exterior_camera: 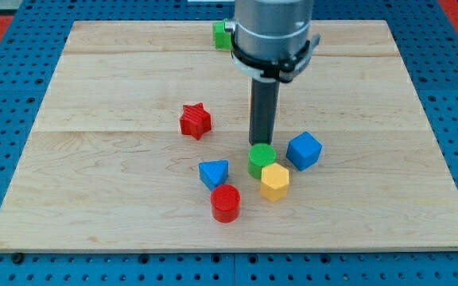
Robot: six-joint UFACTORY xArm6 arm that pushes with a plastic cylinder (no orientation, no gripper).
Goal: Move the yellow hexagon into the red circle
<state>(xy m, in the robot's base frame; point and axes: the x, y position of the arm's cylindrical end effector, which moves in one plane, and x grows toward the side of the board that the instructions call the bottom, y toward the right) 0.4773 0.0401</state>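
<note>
yellow hexagon (274, 181) upright, touching green block (261, 159), my tip (260, 144) seemingly just behind

Arm (273, 32) cut off at top — hides most of green block (222, 34).

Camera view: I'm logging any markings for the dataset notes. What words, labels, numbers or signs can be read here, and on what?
None: no readable text, number or sign shows.
The wooden board is bare.
The yellow hexagon, red circle and the other blocks carry no marks.
The arm housing above my tip shows no legible label.
</note>
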